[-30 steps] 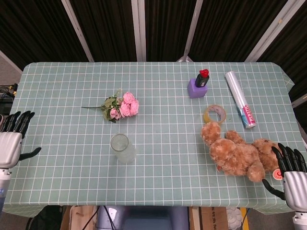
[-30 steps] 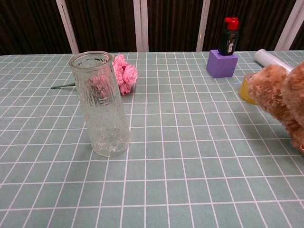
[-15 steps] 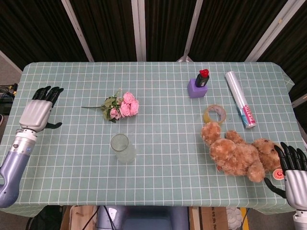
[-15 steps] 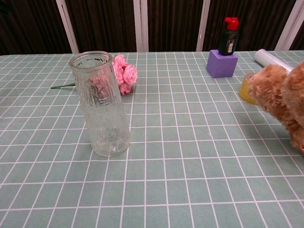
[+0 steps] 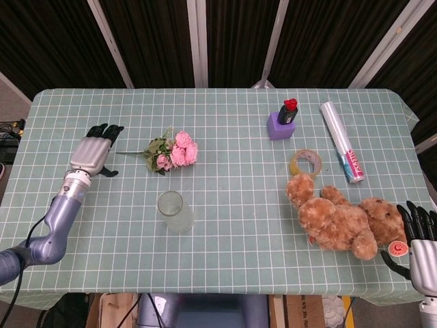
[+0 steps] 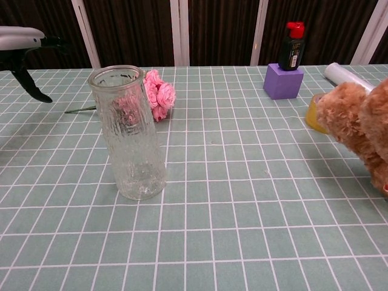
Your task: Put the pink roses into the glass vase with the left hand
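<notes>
My left hand (image 5: 90, 152), fingers apart and empty, hovers beside the roses (image 5: 176, 152): light, soft blooms, best pinched by the thin stem.

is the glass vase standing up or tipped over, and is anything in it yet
Upright and empty. The glass vase stands on its base with its mouth up; the pink roses lie on the table behind it.

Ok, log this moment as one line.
left robot hand: open, beside stem | pink fabric roses: on table, ungrasped | clear glass vase: upright, empty | right robot hand: idle
</notes>
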You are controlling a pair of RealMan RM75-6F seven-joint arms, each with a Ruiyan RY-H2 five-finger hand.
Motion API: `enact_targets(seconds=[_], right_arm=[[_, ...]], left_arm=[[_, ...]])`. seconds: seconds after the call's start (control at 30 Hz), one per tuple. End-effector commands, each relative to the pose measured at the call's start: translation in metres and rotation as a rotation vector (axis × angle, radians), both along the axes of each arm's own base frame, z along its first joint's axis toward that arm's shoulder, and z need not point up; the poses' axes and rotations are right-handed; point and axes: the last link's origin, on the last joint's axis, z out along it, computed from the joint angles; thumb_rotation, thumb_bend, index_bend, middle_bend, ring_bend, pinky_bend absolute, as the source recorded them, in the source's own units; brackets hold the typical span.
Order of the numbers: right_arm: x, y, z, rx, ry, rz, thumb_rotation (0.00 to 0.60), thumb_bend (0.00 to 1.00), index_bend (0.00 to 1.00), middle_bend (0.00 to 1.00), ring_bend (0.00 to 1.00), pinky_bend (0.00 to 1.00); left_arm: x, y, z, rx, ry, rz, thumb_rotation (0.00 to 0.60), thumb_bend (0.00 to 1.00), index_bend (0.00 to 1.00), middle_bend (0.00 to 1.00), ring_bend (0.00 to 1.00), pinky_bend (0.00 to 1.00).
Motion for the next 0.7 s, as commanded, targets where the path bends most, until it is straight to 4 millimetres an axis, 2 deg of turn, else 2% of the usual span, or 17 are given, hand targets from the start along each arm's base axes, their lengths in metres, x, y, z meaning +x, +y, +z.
enact_targets(seconds=[0.03, 0.33, 0.7], right_arm=[[-0.002, -0.001, 0.001, -0.004, 0.004, -0.011, 0.600, 0.22, 0.10, 0.05, 0.00, 0.00], [-0.003, -0.001, -0.002, 0.005, 0.015, -0.019, 0.600, 0.22, 0.10, 0.05, 0.00, 0.00], [-0.004, 0.000, 0.001, -0.006, 0.016, -0.024, 0.600, 0.22, 0.10, 0.05, 0.00, 0.00]], left_arm=[[0.004, 0.012, -0.017, -0.022, -0.008, 0.020, 0.600, 0.17, 0.04, 0.05, 0.00, 0.08], [0.025, 0.033, -0.046, -0.062, -0.035, 0.006, 0.600, 0.17, 0.04, 0.05, 0.00, 0.08], [0.049, 0.038, -0.080, -0.120, -0.049, -0.023, 0.600, 0.17, 0.04, 0.05, 0.00, 0.08]])
